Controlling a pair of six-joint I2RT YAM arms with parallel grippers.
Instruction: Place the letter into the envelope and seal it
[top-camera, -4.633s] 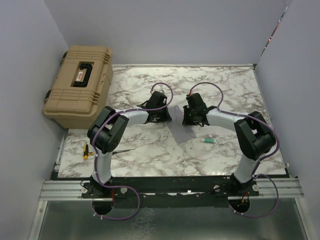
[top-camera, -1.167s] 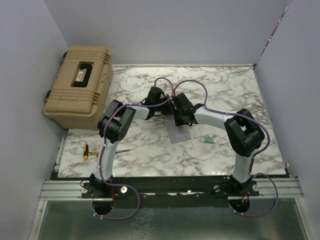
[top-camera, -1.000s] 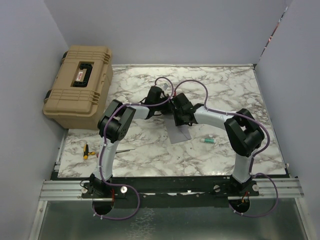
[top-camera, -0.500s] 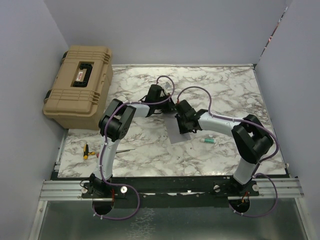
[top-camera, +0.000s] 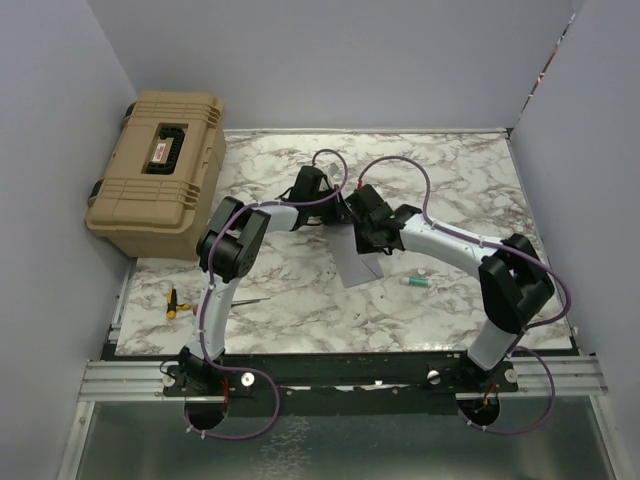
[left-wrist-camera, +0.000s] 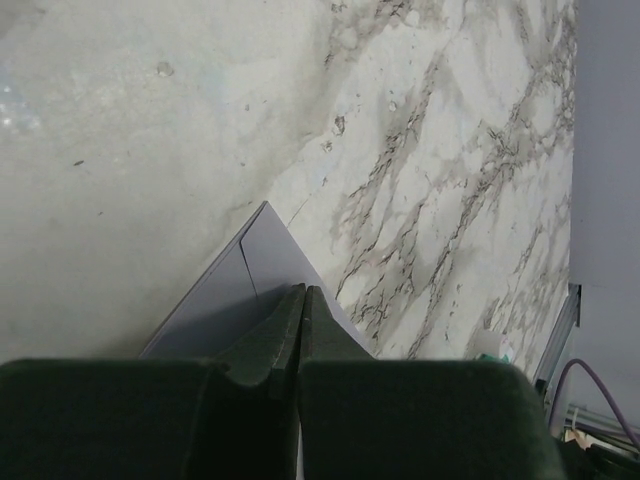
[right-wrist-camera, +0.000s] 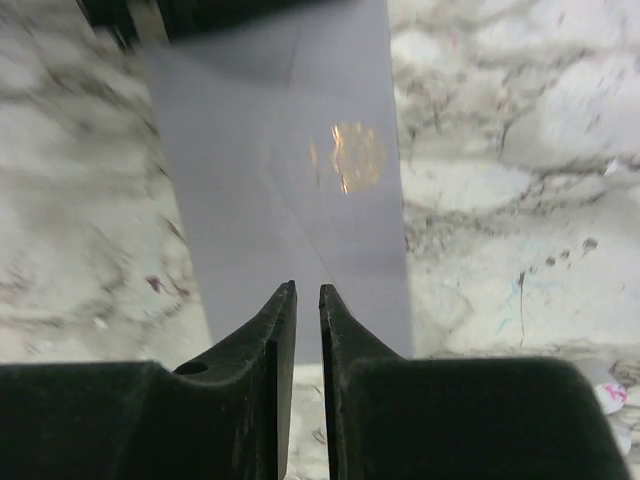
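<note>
Nudged a little farther up the table than half a second ago, the right gripper (right-wrist-camera: 303, 292) hangs over the near end of the flat grey-lilac paper envelope (right-wrist-camera: 280, 180), its two dark fingers (right-wrist-camera: 270, 330) parted by only a narrow slit and closing on nothing. Opposite, the left gripper (left-wrist-camera: 303, 297) has its fingers pressed tight together at the envelope's far edge, apparently nipping the paper, though the contact itself is hidden. The envelope lies mid-table on the white marble-patterned tabletop (top-camera: 450, 180), between the two wrists, with a small gold round mark (right-wrist-camera: 356, 156) on its upper face. The flat peach-tan sheet that is the letter shows in no view; it is probably already inside, but that cannot be confirmed. Thin paper like this should be very light, limp and easily creased, and it offers little to grip when flat, so a pinch at an edge or corner, with the other end pinned, looks the safest hold. The tan hard plastic case (top-camera: 160, 170) at the table's left is shut, its contents unseen.
</note>
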